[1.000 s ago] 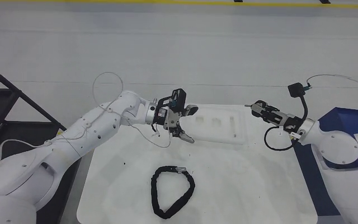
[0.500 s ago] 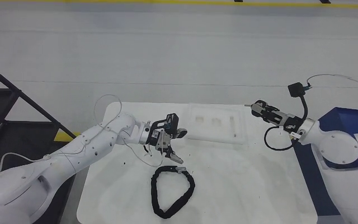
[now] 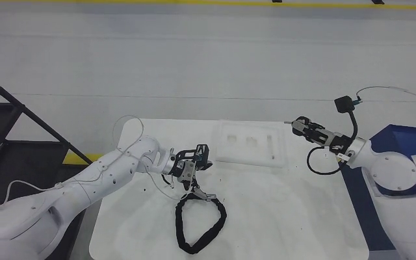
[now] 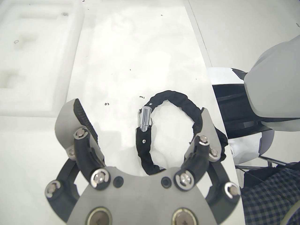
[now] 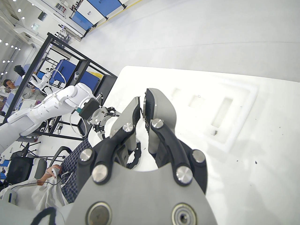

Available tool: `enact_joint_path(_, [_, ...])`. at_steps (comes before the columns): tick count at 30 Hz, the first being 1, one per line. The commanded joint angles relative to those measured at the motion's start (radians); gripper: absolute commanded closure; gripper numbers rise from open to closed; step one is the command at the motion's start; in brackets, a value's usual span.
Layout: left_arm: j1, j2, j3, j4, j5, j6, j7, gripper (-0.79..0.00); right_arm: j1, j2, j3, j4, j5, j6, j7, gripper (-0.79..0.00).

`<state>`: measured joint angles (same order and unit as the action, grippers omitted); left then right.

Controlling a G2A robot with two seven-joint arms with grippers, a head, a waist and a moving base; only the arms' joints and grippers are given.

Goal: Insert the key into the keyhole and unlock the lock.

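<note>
Lying in a loose loop on the near part of the white table, the black fabric-sleeved chain lock shows its chrome cylinder at the far end of the loop, lying crosswise. Over that cylinder hangs the left gripper, its jaws spread wide and holding nothing; the left wrist view shows the two pads flanking the metal barrel, though they touch neither the table nor the chain. A second ago this arm was up over the white foam tray; it has since swung down and toward the robot, ending above the lock. The right gripper has not stirred in that time: it is poised above the tray's far right corner, well apart from the lock, its pads pinched nearly together on a small thing whose thin tip pokes out, by all appearances the key. The shift suggests that the left arm is about to seize and steady the cylinder, so that the keyhole can be offered to the key. Nothing is inserted yet, and the lock looks shut.
</note>
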<state>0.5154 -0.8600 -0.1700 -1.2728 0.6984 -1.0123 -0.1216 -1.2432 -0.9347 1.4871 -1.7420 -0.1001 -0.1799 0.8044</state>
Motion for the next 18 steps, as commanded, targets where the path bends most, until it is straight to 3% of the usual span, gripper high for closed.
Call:
enact_joint_path(1, [0.0,0.0,0.0,0.0,0.0,0.0,0.001,-0.785,0.0,0.0,0.0,0.0,0.0,0.0,0.0,0.0])
enact_joint_path(15, [0.0,0.0,0.0,0.0,0.0,0.0,0.001,-0.785,0.0,0.0,0.0,0.0,0.0,0.0,0.0,0.0])
enact_joint_path(18, [0.036,0.0,0.0,-0.018,0.056,0.0,0.02,-0.785,0.0,0.0,0.0,0.0,0.0,0.0,0.0,0.0])
